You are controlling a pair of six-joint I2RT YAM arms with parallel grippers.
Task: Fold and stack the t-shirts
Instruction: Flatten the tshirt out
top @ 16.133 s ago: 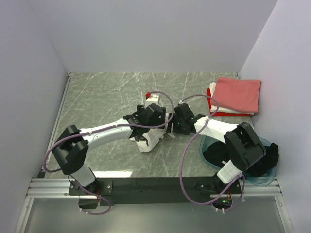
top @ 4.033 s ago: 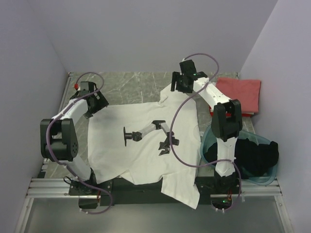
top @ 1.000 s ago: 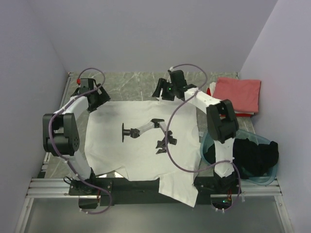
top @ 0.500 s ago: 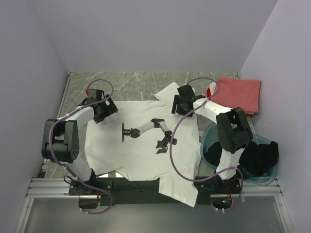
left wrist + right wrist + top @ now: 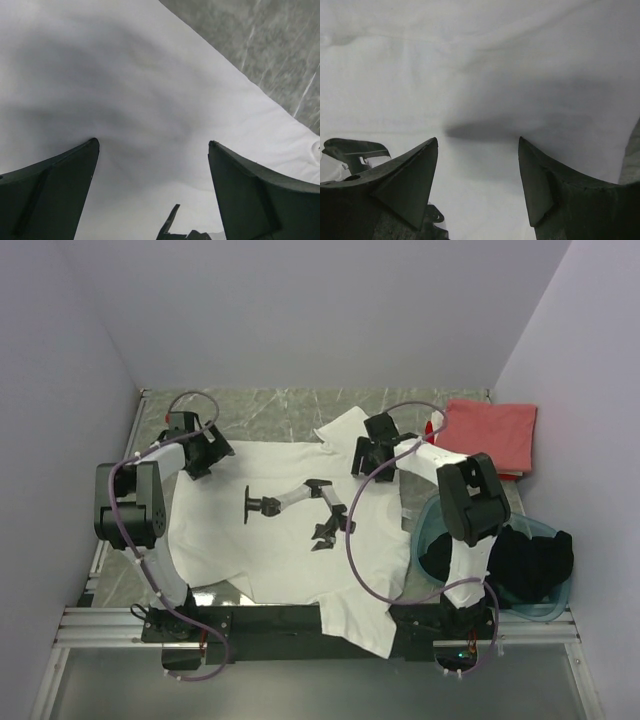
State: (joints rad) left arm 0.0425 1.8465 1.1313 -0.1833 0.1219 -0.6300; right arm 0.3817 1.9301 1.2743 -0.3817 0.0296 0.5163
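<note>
A large white t-shirt (image 5: 270, 550) with a dark graphic (image 5: 290, 502) lies spread flat, a sleeve hanging over the table's near edge. My left gripper (image 5: 203, 458) stands open just over the far left corner of its hem; the left wrist view (image 5: 153, 145) shows only white cloth (image 5: 125, 90) between the fingers. My right gripper (image 5: 366, 462) stands open over the far right shoulder beside the sleeve, and the right wrist view (image 5: 477, 141) shows nothing held there, only cloth (image 5: 485, 60). A salmon-pink t-shirt (image 5: 490, 432) lies folded on a stack at the back right. A black t-shirt (image 5: 530, 560) sits crumpled in the tub.
The translucent teal tub (image 5: 422, 532) stands at the right front, by the right arm's base. Grey marble table (image 5: 260, 410) shows behind the shirt, with walls close on three sides. A cable loops over the shirt's right half (image 5: 352, 540).
Both grippers have moved from the middle of the table to the shirt's far side. The shirt has shifted slightly back and left, and its right sleeve now lies spread at the far side.
</note>
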